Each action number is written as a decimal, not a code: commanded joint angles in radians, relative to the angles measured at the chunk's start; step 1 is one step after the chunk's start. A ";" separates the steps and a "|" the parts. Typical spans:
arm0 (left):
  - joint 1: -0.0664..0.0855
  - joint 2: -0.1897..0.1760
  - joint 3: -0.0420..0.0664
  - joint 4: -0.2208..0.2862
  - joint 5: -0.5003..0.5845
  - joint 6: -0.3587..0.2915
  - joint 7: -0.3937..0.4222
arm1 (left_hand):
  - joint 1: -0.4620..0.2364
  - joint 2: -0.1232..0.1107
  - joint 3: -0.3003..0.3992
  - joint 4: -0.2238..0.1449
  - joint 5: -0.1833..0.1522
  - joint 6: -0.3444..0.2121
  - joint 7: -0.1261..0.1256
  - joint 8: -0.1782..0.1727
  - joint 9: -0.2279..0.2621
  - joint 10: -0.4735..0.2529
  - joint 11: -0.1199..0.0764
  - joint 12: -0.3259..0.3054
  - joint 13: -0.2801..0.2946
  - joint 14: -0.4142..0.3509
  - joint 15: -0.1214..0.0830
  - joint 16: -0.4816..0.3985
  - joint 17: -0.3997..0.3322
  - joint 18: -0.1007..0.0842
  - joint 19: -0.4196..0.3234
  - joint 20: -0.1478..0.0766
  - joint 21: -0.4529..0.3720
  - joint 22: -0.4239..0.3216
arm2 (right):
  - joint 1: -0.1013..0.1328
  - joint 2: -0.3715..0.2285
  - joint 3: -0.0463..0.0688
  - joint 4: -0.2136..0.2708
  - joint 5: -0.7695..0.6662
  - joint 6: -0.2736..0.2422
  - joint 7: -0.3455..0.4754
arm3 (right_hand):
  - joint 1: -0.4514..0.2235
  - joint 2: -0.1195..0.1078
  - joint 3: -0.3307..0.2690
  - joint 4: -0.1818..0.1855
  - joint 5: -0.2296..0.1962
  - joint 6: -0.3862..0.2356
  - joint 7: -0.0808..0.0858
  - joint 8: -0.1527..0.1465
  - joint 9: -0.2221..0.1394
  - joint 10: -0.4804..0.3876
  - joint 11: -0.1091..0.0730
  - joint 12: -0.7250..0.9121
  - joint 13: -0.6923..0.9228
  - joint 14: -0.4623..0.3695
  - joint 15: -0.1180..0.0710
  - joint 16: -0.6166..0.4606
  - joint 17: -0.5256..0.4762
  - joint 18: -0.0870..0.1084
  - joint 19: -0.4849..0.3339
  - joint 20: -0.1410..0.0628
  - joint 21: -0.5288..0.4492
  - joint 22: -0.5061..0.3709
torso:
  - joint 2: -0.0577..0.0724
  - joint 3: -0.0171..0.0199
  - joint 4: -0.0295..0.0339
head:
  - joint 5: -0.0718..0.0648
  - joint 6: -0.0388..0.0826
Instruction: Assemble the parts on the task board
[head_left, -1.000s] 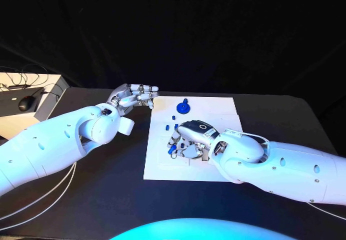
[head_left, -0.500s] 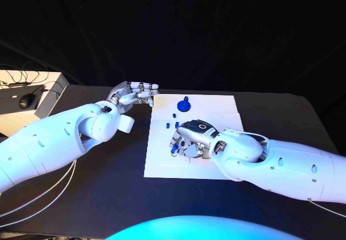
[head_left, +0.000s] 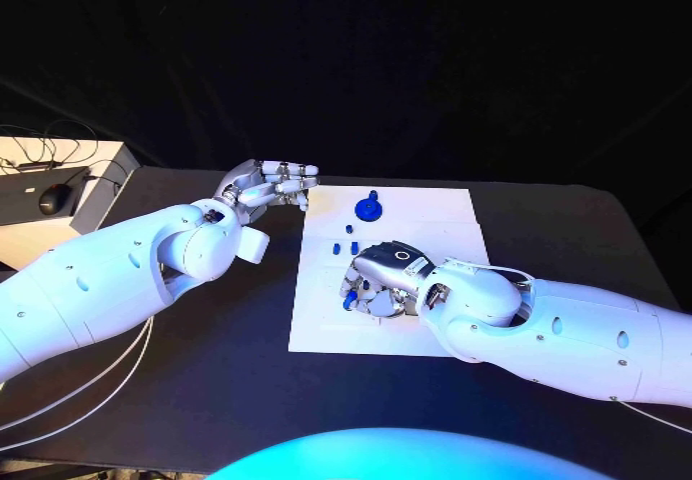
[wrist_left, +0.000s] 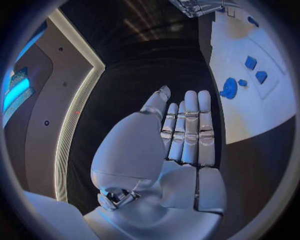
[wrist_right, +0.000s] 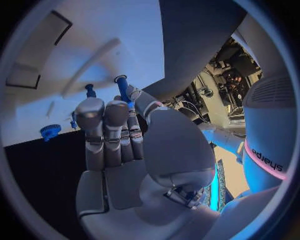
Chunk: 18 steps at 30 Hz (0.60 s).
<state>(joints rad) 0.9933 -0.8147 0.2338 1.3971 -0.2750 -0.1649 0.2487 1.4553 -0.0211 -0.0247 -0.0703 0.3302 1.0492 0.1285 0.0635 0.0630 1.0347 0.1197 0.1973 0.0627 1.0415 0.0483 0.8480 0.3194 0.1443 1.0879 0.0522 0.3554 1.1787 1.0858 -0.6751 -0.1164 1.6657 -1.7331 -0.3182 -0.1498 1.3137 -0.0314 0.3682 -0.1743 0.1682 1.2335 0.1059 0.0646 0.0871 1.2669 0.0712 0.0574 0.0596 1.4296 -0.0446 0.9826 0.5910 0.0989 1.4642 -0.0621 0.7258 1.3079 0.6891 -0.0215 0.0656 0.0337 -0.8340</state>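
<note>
Blue peg (wrist_right: 122, 86): pinched at the right hand's (head_left: 387, 283) fingertips over the task board (head_left: 433, 222).
Left hand (head_left: 267, 187): fingers together, empty, beside the board's corner.

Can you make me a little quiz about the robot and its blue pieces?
1. Look at the left hand. True or false: it holds the round blue part.
2. Which hand pinches the blue peg? A: the left hand. B: the right hand.
3. Fill in: the task board is ___ in colour.

Key: 1 false, the left hand holds nothing. 2 B. 3 white.
</note>
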 joint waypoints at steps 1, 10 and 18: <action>0.000 0.000 0.001 0.003 0.002 0.015 0.008 | 0.000 -0.002 -0.002 -0.003 0.003 -0.001 0.001 0.003 0.000 -0.006 0.001 0.000 0.000 -0.004 -0.001 -0.005 0.001 -0.001 0.006 -0.002 -0.006 0.001 | -0.004 0.000 -0.002 -0.002 -0.020 0.023 -0.004 | 0.023 0.029 0.004 -0.003 0.007 0.005 0.000 0.002 0.002 0.051 -0.034 0.002 0.003 0.001 -0.008 0.002 -0.001 0.021 0.036 -0.004 0.000 0.092 | 0.000 -0.0001 -0.0008 | 0.001 -0.002; 0.000 -0.001 0.001 0.003 0.002 0.014 0.008 | 0.001 -0.001 -0.003 -0.003 0.003 0.000 0.002 0.002 0.000 -0.007 0.001 0.001 0.000 -0.004 -0.001 -0.005 0.001 0.000 0.009 -0.002 -0.012 0.007 | -0.007 -0.004 -0.003 -0.002 -0.035 0.035 -0.011 | 0.022 0.030 0.004 -0.005 0.007 0.004 0.000 0.002 0.001 0.051 -0.034 0.002 0.003 0.001 -0.008 0.003 -0.001 0.021 0.035 -0.004 0.000 0.092 | -0.001 0.0002 -0.0016 | -0.001 -0.002; 0.000 -0.002 0.001 0.003 0.002 0.014 0.008 | 0.001 -0.001 -0.003 -0.003 0.003 0.000 0.002 0.002 0.000 -0.007 0.001 0.001 0.000 -0.004 -0.001 -0.005 0.001 0.000 0.009 -0.002 -0.012 0.007 | -0.007 -0.004 -0.003 -0.008 -0.058 0.045 -0.026 | 0.021 0.030 0.004 -0.006 0.006 0.004 -0.001 0.002 0.001 0.051 -0.034 0.003 0.003 0.001 -0.008 0.003 -0.002 0.020 0.035 -0.004 0.002 0.092 | -0.001 0.0004 -0.0005 | -0.002 -0.001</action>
<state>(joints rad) 0.9932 -0.8169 0.2340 1.3976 -0.2750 -0.1649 0.2488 1.4553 -0.0211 -0.0247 -0.0703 0.3302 1.0492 0.1285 0.0635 0.0629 1.0347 0.1197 0.1973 0.0627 1.0415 0.0483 0.8480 0.3193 0.1443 1.0917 0.0484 0.3467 1.1845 1.0805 -0.6774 -0.1180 1.6611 -1.7622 -0.3023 -0.1595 1.3137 -0.0315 0.3697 -0.1786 0.1726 1.2317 0.1040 0.0640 0.0877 1.2670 0.0713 0.0575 0.0597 1.4311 -0.0432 0.9826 0.5899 0.1090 1.4625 -0.0602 0.7258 1.3076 0.6881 -0.0211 0.0644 0.0320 -0.8357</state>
